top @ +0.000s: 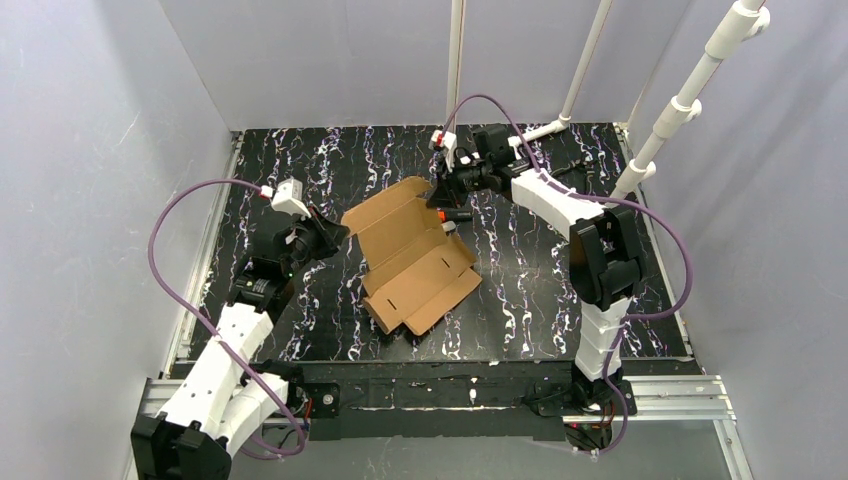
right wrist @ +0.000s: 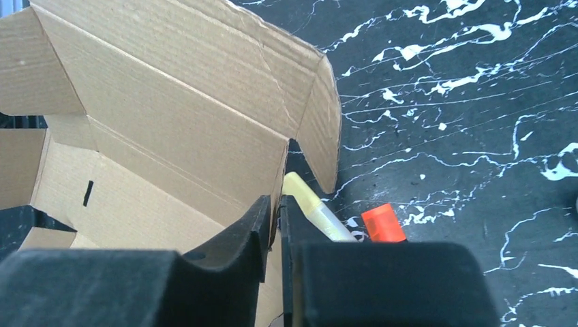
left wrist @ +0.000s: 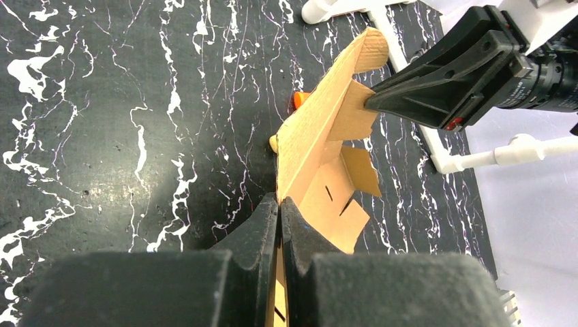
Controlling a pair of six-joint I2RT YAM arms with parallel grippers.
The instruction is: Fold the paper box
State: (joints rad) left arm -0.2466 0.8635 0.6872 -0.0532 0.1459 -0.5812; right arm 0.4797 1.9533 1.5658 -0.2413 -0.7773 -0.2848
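Top view: paper box [top: 415, 255] lies mid-table [top: 520, 290], opened out, base panels flat, its far-left panel lifted off the surface. Left pincer [top: 335, 232] meets that panel's left edge; right pincer [top: 443, 200] meets its far-right corner. Arms on opposite ends of the same panel.

Left wrist view: left pincer's jaws narrow, nipped on the cardboard edge, sheet running edge-on away from the camera. The right pincer's tip bites a side flap at the far end. Slotted tabs hang off to the right.

Right wrist view: right pincer's jaws also nearly closed, a thin cardboard edge between them. Tall panel stands tilted, rounded end flap swung towards the table. Yellow marker [right wrist: 307, 197] lies just beside the fingers, orange marker [right wrist: 383, 222] near it, both on the table by the flap.

Judgement: early stage, raising a long wall along its crease; nothing tucked yet. Next move calls for the left pincer letting go of its end as the right closes on its flap, then the end flap turned inward, clear of the markers.
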